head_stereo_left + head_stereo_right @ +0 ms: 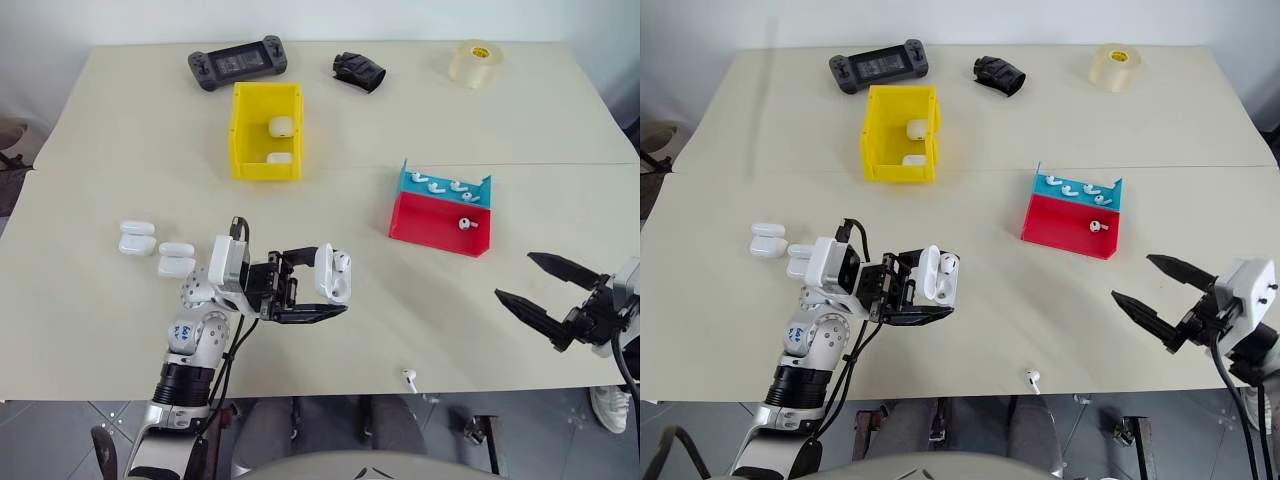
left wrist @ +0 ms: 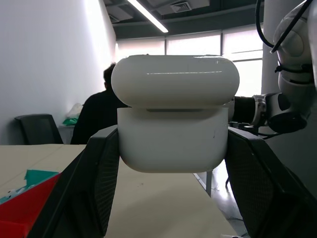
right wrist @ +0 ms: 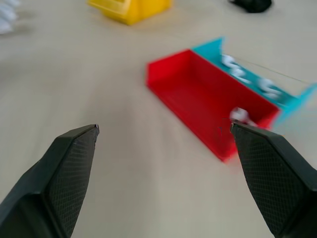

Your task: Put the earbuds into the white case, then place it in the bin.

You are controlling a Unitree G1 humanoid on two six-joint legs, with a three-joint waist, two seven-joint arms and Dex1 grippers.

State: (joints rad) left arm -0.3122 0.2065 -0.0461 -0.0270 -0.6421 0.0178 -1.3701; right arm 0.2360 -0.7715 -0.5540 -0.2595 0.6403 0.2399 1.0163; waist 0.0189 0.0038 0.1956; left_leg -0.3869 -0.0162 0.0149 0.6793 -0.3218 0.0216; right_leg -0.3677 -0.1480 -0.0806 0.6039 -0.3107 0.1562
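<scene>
Left gripper (image 1: 930, 292) was clamped on an open white case (image 1: 937, 276) with an earbud in it, above the table (image 1: 1040, 130) near its front edge. Right gripper (image 1: 1152, 283) hung empty, fingers spread, near the front right corner. One earbud (image 1: 1032, 378) lay at the front edge. Yellow bin (image 1: 900, 133) held two cases. Red tray (image 1: 1074, 224) held one earbud, teal tray (image 1: 1077, 190) several. Spare cases (image 1: 768, 239) sat near the left edge. Controller (image 1: 878, 65), black object (image 1: 999, 74) and tape roll (image 1: 1113, 66) lined the far edge.
</scene>
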